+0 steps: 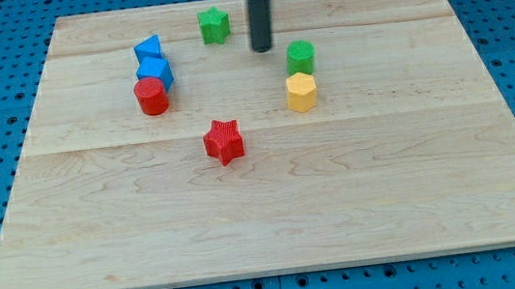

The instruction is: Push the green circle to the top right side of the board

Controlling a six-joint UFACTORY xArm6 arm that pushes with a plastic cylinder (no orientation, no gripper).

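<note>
The green circle (301,57) is a short green cylinder on the wooden board (275,211), right of centre in the upper part of the view. My tip (262,49) is the lower end of a dark rod coming down from the view's top. It stands just left of and slightly above the green circle, with a small gap between them. A yellow hexagon block (301,92) sits directly below the green circle, almost touching it.
A green star (215,25) lies left of my tip near the top edge. Two blue blocks (152,61) and a red cylinder (151,96) cluster at the upper left. A red star (224,140) lies near the middle.
</note>
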